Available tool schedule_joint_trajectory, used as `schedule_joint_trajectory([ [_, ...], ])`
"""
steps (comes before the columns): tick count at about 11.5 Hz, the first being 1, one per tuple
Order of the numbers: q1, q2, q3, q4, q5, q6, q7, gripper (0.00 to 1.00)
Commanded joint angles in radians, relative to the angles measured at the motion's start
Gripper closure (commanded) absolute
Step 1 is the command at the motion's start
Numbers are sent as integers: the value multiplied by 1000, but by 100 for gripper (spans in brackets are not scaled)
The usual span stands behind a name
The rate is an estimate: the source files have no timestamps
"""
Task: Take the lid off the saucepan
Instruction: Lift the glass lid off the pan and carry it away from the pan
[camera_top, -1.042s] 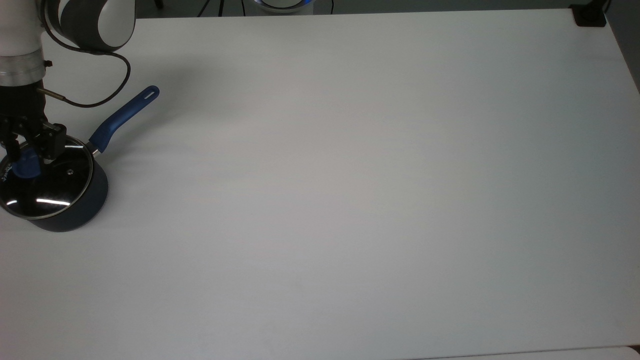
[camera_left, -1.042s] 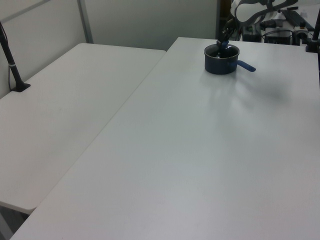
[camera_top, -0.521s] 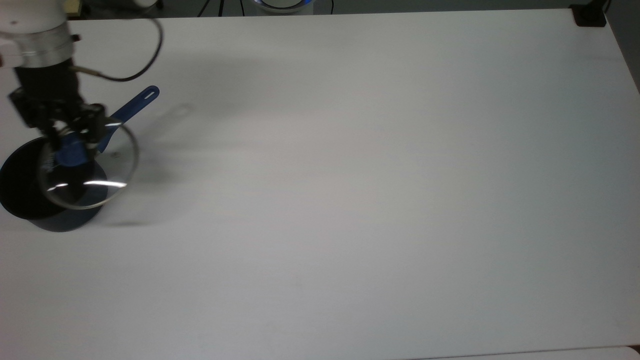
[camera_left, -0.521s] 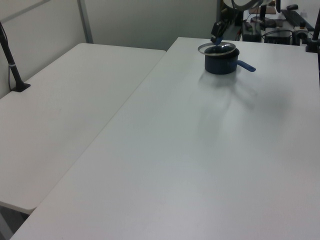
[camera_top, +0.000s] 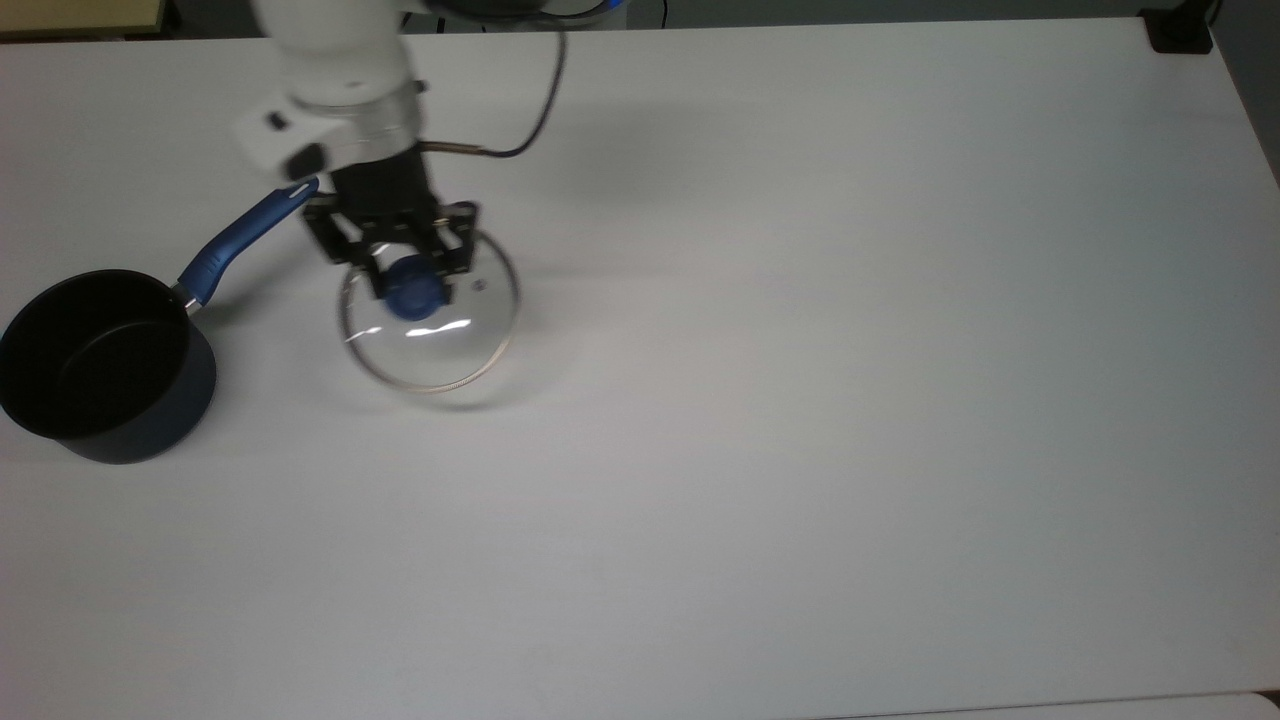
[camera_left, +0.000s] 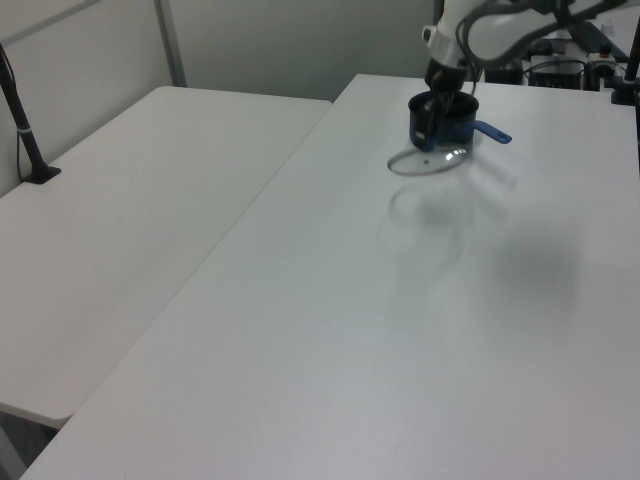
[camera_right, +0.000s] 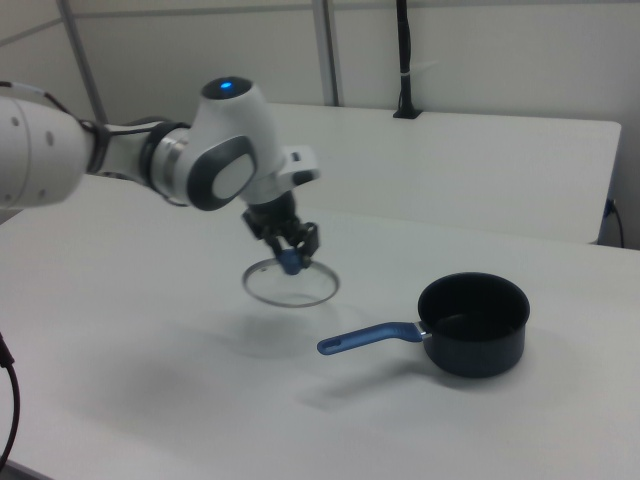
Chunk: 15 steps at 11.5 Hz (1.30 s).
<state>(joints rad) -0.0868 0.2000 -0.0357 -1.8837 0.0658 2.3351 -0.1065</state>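
The dark navy saucepan (camera_top: 100, 365) (camera_left: 452, 122) (camera_right: 473, 325) stands uncovered on the white table, black inside showing, at the top view's left edge. Its long blue handle (camera_top: 245, 240) (camera_right: 366, 338) points toward the top view's upper right. The clear glass lid (camera_top: 430, 325) (camera_left: 432, 160) (camera_right: 290, 285) hangs in the air, clear of the pan and above the table, casting a shadow below. My gripper (camera_top: 408, 285) (camera_left: 428, 135) (camera_right: 291, 258) is shut on the lid's blue knob (camera_top: 409, 292) (camera_right: 290, 263), to the right of the handle in the top view.
The white table (camera_top: 800, 400) stretches wide to the top view's right. A second white table (camera_left: 120, 230) adjoins it at the left view's left. A black post and mount (camera_left: 25, 135) (camera_right: 403, 60) stands on that table. A black mount (camera_top: 1178, 32) sits at the top view's far right corner.
The lid has come off the pan and travelled with my shut gripper to the top view's right, past the handle. The saucepan has stayed in place.
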Motion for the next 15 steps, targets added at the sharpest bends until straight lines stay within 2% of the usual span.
schedule_joint_trajectory([
  [1, 111, -147, -15, -226, -47, 17, 19, 57],
  [3, 150, -177, -15, -287, -72, -17, 19, 57],
  [7, 225, -130, -15, -290, -73, -95, 43, 57],
  [10, 268, -87, -13, -266, -73, -153, 51, 52],
  [12, 286, -86, -13, -198, -73, -235, 85, 46],
  [13, 288, -88, -13, -140, -73, -297, 96, 37],
  [15, 286, -88, -13, 2, -72, -448, 99, 10],
])
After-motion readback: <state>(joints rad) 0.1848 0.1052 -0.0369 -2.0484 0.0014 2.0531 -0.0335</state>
